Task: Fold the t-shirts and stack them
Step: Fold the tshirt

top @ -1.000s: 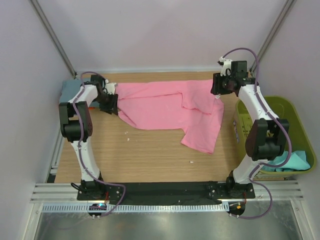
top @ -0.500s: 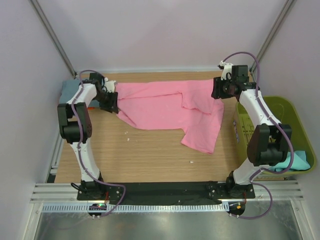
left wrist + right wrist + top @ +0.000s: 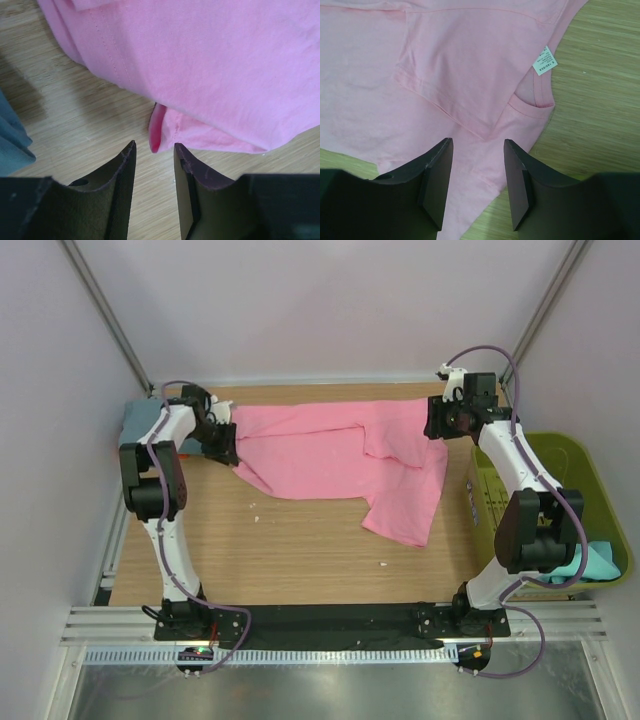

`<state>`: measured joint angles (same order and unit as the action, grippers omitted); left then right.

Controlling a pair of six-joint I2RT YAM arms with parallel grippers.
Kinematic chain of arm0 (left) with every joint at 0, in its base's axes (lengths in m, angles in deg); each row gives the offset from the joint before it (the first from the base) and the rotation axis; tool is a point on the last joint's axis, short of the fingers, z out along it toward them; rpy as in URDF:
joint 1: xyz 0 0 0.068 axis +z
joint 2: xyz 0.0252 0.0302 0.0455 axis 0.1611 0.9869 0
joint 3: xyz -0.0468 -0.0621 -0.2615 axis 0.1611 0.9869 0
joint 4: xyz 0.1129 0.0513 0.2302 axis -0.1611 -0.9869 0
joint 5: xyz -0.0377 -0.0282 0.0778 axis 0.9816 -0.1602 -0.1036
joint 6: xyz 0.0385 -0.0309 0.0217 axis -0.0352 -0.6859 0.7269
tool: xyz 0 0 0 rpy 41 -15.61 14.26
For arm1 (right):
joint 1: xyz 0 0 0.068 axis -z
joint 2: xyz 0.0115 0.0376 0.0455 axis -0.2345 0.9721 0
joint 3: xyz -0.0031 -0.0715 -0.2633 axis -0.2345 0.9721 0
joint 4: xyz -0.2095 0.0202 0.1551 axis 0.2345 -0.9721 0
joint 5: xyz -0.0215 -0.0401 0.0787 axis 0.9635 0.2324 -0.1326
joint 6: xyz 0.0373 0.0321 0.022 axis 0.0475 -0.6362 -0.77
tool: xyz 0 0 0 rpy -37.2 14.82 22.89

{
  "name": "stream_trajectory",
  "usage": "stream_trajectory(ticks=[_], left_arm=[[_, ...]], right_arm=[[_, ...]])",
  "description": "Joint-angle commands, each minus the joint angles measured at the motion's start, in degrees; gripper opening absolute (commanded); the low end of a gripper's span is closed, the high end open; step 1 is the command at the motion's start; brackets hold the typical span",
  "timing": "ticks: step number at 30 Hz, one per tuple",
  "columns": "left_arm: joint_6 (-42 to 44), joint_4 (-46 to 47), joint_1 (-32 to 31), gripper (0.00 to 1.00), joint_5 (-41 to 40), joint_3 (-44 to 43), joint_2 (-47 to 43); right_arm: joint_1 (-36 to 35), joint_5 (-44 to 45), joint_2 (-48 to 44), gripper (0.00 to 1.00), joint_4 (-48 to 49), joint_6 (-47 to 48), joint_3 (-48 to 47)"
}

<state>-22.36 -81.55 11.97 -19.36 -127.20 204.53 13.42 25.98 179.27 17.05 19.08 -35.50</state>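
Note:
A bright pink t-shirt [image 3: 340, 455] lies spread and partly folded across the far half of the wooden table. My left gripper [image 3: 222, 443] is open at the shirt's left edge; in the left wrist view [image 3: 154, 145] its fingers stand apart just short of a pink hem corner [image 3: 157, 131], holding nothing. My right gripper [image 3: 437, 425] is open over the shirt's right end; in the right wrist view [image 3: 477, 142] its fingers hover apart above the pink cloth [image 3: 445, 75] near the neck with its white label [image 3: 543, 61]. A grey-blue shirt [image 3: 135, 423] lies folded at the far left.
An olive-green basket [image 3: 590, 490] stands off the table's right edge, with teal cloth [image 3: 590, 565] inside. The grey-blue cloth edge shows at the left in the left wrist view [image 3: 12, 140]. Bare wood [image 3: 300, 550] fills the near half of the table.
The left gripper has shifted slightly along the shirt's left edge. The right gripper has edged a little to the right. The shirt lies as before.

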Motion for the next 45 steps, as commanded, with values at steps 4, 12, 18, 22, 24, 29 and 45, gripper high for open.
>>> stream_trajectory(ticks=[4,12,18,22,24,29,45], left_arm=[[-0.34,-0.34,0.02,0.35,1.81,-2.24,0.81],[-0.16,-1.48,0.03,0.33,3.12,-1.63,1.34],[-0.33,-0.95,-0.06,0.3,3.74,-0.04,1.34],[-0.25,-1.04,-0.06,0.19,4.0,0.83,0.9],[0.28,-1.48,-0.06,0.12,4.0,1.45,0.29],[1.6,-1.48,-0.06,0.01,3.3,6.28,-3.58],[5.29,-5.17,0.03,0.0,1.19,14.37,-16.5]], right_arm=[[0.14,1.0,-3.21,0.51,2.93,0.64,0.56],[0.14,0.91,-2.94,0.52,3.64,0.47,1.0],[0.14,0.82,-2.86,0.52,3.9,0.38,1.18],[0.14,0.82,-2.68,0.51,3.99,0.29,1.27],[0.14,0.82,-2.68,0.52,3.99,0.38,1.27],[0.14,0.47,-3.21,0.51,4.6,0.38,2.58],[0.14,-1.38,-4.7,0.51,4.69,-0.67,5.22]])
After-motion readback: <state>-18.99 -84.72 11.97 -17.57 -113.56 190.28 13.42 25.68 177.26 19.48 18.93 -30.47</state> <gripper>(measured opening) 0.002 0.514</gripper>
